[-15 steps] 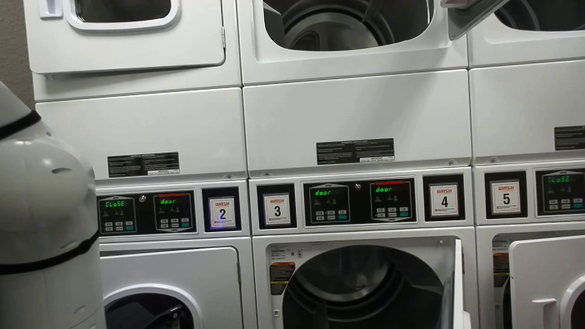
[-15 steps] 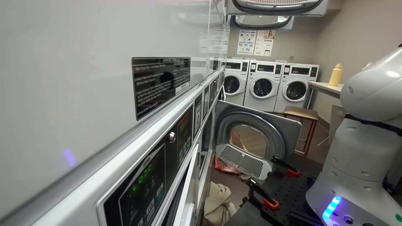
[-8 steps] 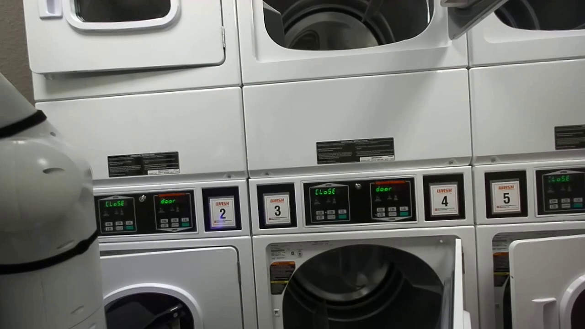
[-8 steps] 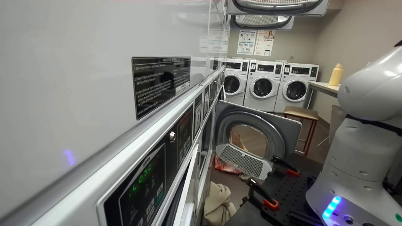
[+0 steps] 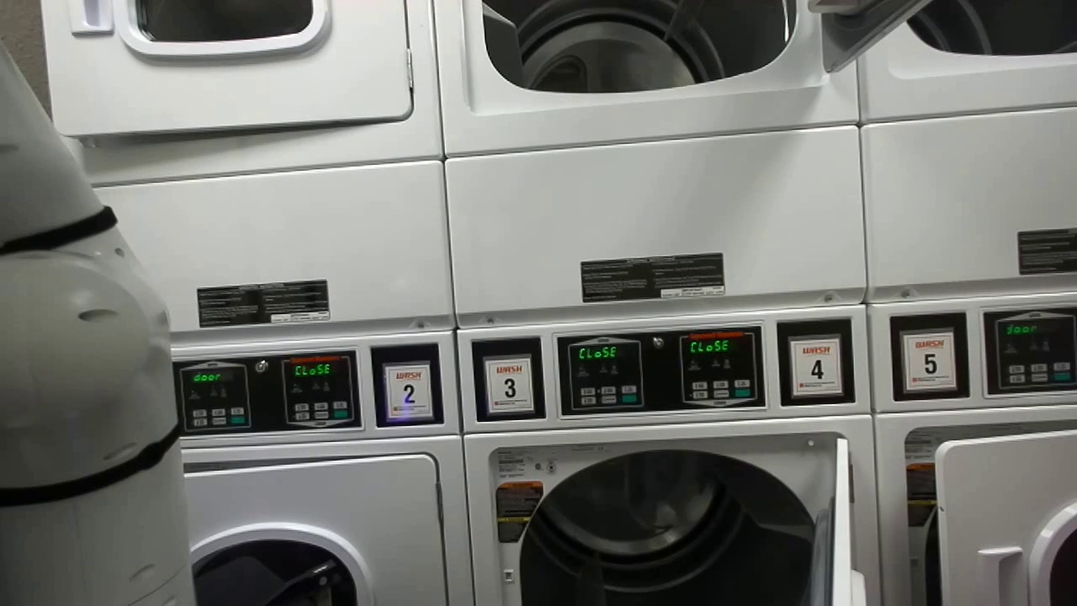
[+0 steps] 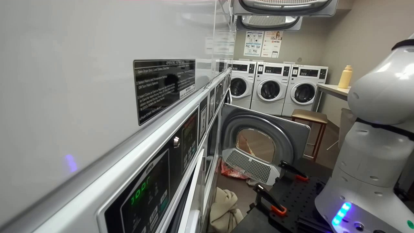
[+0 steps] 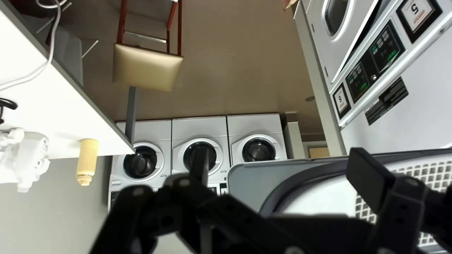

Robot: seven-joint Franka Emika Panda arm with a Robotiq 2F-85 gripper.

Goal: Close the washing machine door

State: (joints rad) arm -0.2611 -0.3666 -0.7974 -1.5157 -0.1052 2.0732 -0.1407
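In an exterior view, a bulky white robot arm (image 5: pixel 92 370) with black joint bands stands far left; swinging wide, it could bump the smooth white panel (image 5: pixel 278 227) behind it. Rightward, the white stacked washing machine (image 5: pixel 656 194) shows a round, dark steel drum mouth (image 5: pixel 610 59); at that mouth's right, the wide grey-lined door (image 5: pixel 879 29), rounded at the corners, stands swung outward. In the wrist view, the black two-fingered hand (image 7: pixel 282 165) is unclenched, fingers (image 7: pixel 369 176) well apart, grasping nothing. The door's inner face lies beyond; whether they touch, I cannot tell. Pushing on that face would likely force the door wider, or slip off its corner; further right, a fingertip could snag its pale plastic grille (image 7: pixel 436 174).
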